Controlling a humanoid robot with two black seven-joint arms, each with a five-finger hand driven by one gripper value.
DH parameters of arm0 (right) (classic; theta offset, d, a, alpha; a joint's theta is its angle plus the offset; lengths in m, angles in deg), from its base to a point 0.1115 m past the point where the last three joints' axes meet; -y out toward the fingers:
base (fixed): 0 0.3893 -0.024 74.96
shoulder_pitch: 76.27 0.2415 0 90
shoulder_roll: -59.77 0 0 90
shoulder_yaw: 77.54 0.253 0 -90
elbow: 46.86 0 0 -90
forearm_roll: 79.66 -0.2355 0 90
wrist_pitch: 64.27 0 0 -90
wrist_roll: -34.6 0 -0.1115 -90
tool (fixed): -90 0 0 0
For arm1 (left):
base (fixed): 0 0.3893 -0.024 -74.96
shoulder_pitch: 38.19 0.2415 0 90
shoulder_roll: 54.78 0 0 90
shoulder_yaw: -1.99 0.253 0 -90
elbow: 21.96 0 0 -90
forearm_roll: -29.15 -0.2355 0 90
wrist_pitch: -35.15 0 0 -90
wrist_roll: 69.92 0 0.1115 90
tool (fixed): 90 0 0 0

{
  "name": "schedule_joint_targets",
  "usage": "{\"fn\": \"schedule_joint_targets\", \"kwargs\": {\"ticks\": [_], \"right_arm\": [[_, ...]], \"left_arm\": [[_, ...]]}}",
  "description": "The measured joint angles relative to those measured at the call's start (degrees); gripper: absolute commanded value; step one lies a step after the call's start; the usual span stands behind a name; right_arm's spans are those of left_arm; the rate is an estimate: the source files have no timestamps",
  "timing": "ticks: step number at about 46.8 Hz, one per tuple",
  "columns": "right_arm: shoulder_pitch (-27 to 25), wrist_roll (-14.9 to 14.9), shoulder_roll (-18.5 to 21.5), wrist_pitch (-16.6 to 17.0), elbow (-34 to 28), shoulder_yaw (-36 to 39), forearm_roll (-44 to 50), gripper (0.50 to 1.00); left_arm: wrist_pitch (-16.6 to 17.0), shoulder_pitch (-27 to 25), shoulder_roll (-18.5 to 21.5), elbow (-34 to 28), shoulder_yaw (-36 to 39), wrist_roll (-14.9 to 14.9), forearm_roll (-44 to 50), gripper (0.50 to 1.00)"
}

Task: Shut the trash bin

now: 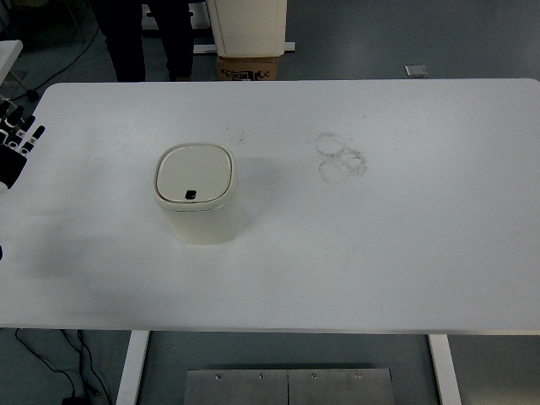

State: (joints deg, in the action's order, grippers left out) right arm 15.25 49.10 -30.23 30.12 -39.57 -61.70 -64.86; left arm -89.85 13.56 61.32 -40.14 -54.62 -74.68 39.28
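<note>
One cream trash bin (pixel 197 194), lid down, stands left of centre on the white table (pixel 405 236); left hand (pixel 14 145) at left edge, fingers spread, holding nothing.

a white table (pixel 380 253) with faint ring marks (pixel 340 157) stands on white legs over a grey-blue floor (pixel 405 38). beyond its far edge sit a cardboard box (pixel 249 67), a cream cabinet (pixel 247 24) and a person's dark legs (pixel 143 38); cables (pixel 80 371) trail below.
</note>
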Motion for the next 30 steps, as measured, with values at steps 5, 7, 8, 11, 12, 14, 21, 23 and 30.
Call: {"fn": "schedule_joint_targets", "kwargs": {"ticks": [5, 7, 8, 11, 12, 14, 21, 23, 30], "right_arm": [[0.0, 0.0, 0.0, 0.0, 0.0, 0.0, 0.0, 0.991], [0.0, 0.0, 0.0, 0.0, 0.0, 0.0, 0.0, 0.991], [0.0, 0.0, 0.0, 0.0, 0.0, 0.0, 0.0, 0.991], [0.1, 0.0, 0.0, 0.0, 0.0, 0.0, 0.0, 0.991], [0.0, 0.0, 0.0, 0.0, 0.0, 0.0, 0.0, 0.991], [0.0, 0.0, 0.0, 0.0, 0.0, 0.0, 0.0, 0.991], [-0.1, 0.0, 0.0, 0.0, 0.2, 0.1, 0.0, 0.991], [-0.1, -0.1, 0.0, 0.0, 0.2, 0.1, 0.0, 0.991], [-0.1, -0.6, 0.0, 0.1, 0.3, 0.1, 0.0, 0.991]], "left_arm": [[0.0, 0.4, 0.0, 0.0, 0.0, 0.0, 0.2, 1.0], [0.0, 0.4, 0.0, -0.1, 0.0, 0.0, 0.2, 1.0], [0.0, 0.4, 0.0, -0.1, 0.0, 0.0, 0.2, 1.0], [0.0, 0.2, 0.3, -0.1, 0.0, 0.0, 0.1, 1.0], [0.0, 0.1, 0.4, -0.1, 0.1, 0.0, 0.1, 1.0], [0.0, -0.2, 0.4, -0.1, 0.1, 0.0, -0.1, 1.0], [0.0, -0.6, 0.6, -0.1, 0.2, 0.0, -0.1, 1.0], [0.0, -0.6, 0.7, -0.1, 0.2, 0.0, -0.1, 1.0], [0.0, -0.6, 0.8, -0.1, 0.2, 0.1, -0.1, 1.0]]}}
